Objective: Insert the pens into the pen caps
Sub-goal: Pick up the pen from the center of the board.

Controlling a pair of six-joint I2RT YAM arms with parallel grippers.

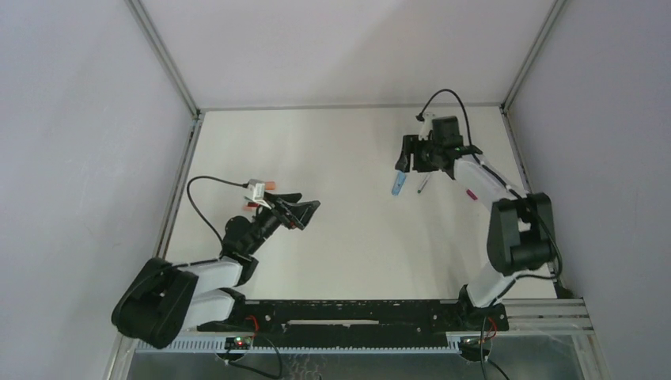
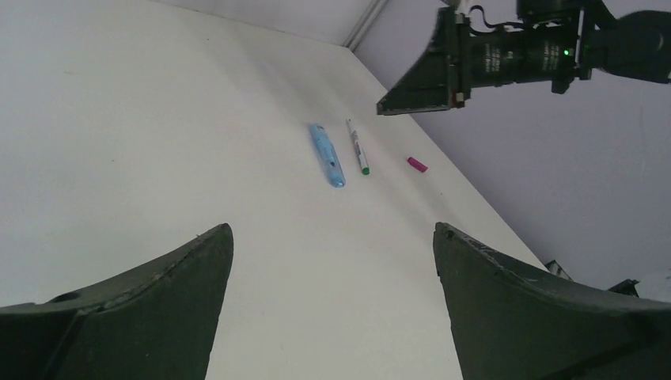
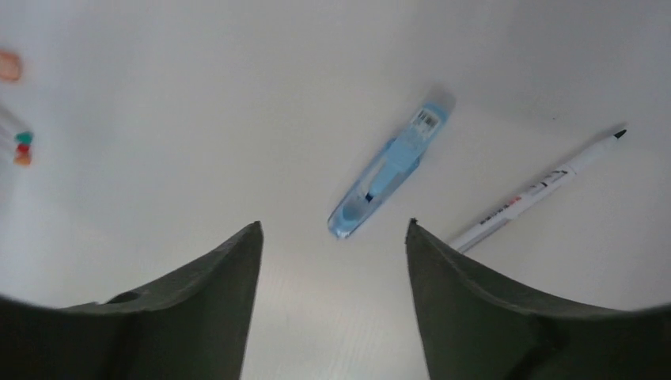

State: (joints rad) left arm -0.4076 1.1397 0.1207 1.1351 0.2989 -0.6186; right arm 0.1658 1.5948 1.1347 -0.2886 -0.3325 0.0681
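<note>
Our right jaws stand apart near the blue box cutter — a pen lies just beside it. Our left jaws gape wide, empty.

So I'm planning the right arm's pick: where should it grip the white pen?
Probably mid-barrel, from straight above, closing across its width: the pen lies flat, slim, apart from the blue box cutter, so both sides are free.
</note>
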